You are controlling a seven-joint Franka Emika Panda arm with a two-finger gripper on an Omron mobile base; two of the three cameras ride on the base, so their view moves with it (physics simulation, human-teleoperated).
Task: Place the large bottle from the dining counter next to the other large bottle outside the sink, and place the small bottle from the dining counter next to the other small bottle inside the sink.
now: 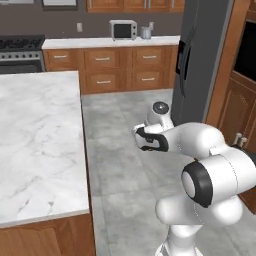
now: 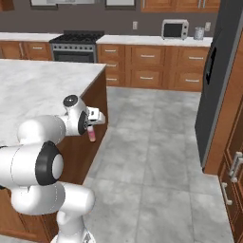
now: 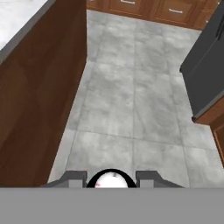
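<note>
My gripper [image 2: 90,129] hangs over the floor just off the corner of the dining counter [image 2: 33,85], pointing down, shut on the small bottle [image 2: 91,135]. That bottle is pale with a reddish band and hangs upright below the hand. In the hand view its round white top [image 3: 111,180] sits between the two fingertips [image 3: 72,177]. The dining counter's white marble top [image 1: 35,140] lies bare to the arm's left, and its brown wooden side [image 3: 39,96] runs close beside the hand. The large bottle and the sink are out of view.
A dark fridge [image 2: 213,95] stands to the right, with wooden cabinets [image 2: 232,175] beside it. Along the back wall are a stove [image 2: 76,45], drawers and a microwave [image 2: 174,29]. Open grey tile floor [image 2: 152,142] stretches between island and fridge.
</note>
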